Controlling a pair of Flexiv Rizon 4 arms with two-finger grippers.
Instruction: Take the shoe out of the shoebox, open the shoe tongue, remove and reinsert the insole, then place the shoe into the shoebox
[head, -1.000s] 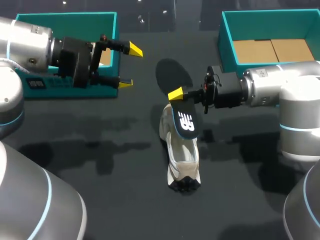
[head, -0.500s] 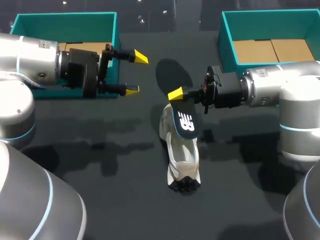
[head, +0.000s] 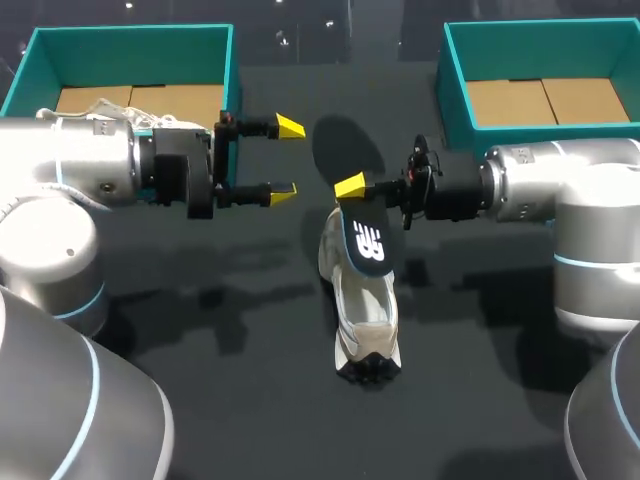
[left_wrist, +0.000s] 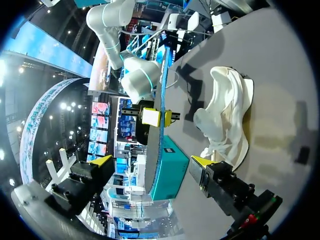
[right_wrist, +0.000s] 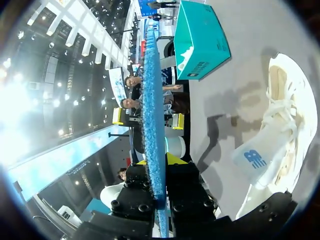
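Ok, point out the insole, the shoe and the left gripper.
insole (head: 372, 245), head view, its logo end.
shoe (head: 367, 325), head view, its white upper.
left gripper (head: 287, 158), head view, midway between its fingers' tips.

Table: plain dark grey, near black.
Left shoebox, far left, and right shoebox, far right: teal walls, tan cardboard floors.
Shoe: off-white, greyer toward its near end.
Insole: black face with 1 white logo mark. Its edge reads blue in the right wrist view.
Left gripper and right gripper: yellow tips on black fingers.
Left arm and right arm: silver-grey shells, pale blue rings.
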